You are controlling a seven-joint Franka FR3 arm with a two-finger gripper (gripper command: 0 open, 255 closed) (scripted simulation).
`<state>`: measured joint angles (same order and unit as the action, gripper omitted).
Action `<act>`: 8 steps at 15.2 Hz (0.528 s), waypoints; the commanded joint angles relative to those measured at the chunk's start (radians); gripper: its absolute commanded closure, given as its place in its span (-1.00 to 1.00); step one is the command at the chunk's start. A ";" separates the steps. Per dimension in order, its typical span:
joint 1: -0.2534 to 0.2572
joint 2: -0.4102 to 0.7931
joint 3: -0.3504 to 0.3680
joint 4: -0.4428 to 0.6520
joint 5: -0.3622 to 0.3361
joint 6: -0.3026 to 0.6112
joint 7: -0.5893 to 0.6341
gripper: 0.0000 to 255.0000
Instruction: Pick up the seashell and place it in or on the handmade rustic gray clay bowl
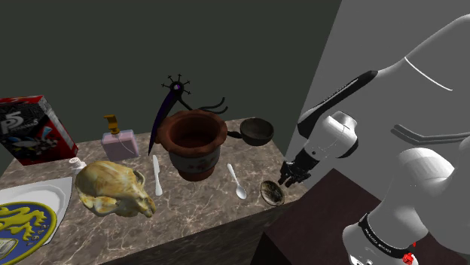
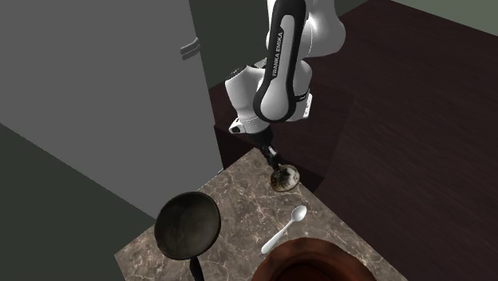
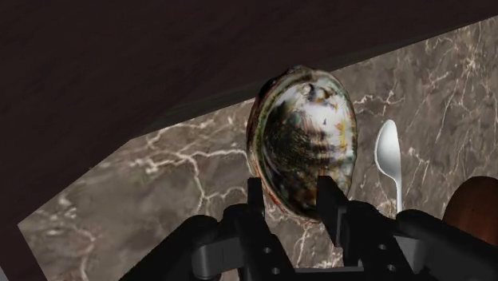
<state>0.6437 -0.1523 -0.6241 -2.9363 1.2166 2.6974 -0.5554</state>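
Observation:
The seashell point(image 3: 303, 136), an oval brownish shell with a pearly sheen, lies on the marble counter near its corner, also seen as the seashell point(image 1: 272, 193) and the seashell point(image 2: 285, 179). My gripper point(image 3: 291, 199) comes down at the shell's near end, and its two fingers are still apart over that narrow end. The gripper point(image 1: 288, 179) stands on the stand side of the shell, and the gripper point(image 2: 276, 162) hangs just over it. The dark grey clay bowl point(image 1: 256, 132) stands at the counter's far corner, shown large as the bowl point(image 2: 187, 226).
A white spoon point(image 1: 237, 183) lies beside the shell. A big brown pot point(image 1: 193, 143), a white knife point(image 1: 157, 175), a roast chicken point(image 1: 114, 189), a perfume bottle point(image 1: 119, 140), a red box point(image 1: 30, 128) and a plate point(image 1: 30, 218) crowd the counter. The counter edge point(image 2: 315, 187) runs close by the shell.

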 commanded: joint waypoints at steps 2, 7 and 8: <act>-0.610 -0.065 0.940 -0.105 -0.694 0.213 0.817 -1.00; -0.515 0.087 0.869 -0.076 -0.603 0.339 0.742 -1.00; -0.495 0.117 0.860 -0.066 -0.555 0.360 0.704 -1.00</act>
<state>0.1380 -0.0580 0.2366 -3.0072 0.6360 3.0365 0.1629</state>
